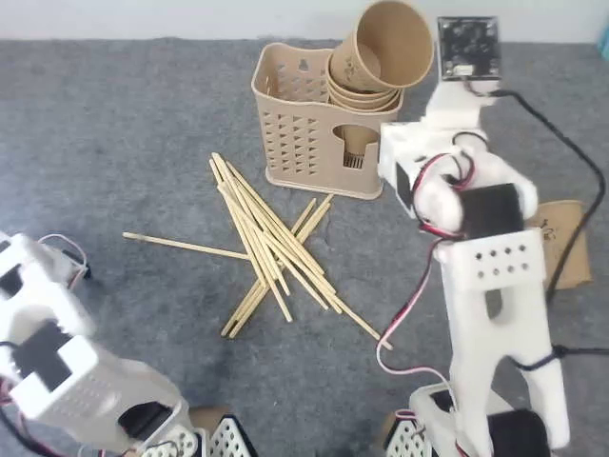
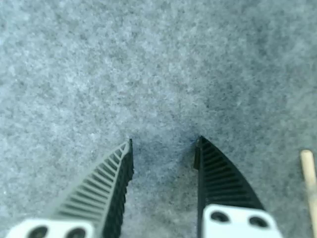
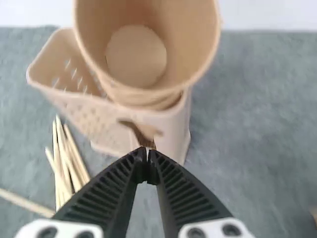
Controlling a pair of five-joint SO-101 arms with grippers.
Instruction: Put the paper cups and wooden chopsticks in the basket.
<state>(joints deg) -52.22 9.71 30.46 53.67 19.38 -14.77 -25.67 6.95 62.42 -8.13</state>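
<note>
A beige slotted basket (image 1: 309, 133) stands at the back of the grey carpet, and a stack of brown paper cups (image 1: 381, 52) leans out of its top to the right. Loose wooden chopsticks (image 1: 271, 243) lie fanned across the carpet in front of it. In the right wrist view my right gripper (image 3: 147, 154) is shut with nothing in it, just before the basket (image 3: 124, 119) and below the cups (image 3: 143, 49). My left gripper (image 2: 164, 144) hangs open over bare carpet at the near left, with one chopstick end (image 2: 309, 173) beside it.
A brown paper cup (image 1: 563, 243) lies on its side on the carpet at the right, partly behind the right arm (image 1: 485, 257). The left arm (image 1: 52, 357) sits at the near left corner. Carpet lies bare left of the chopsticks.
</note>
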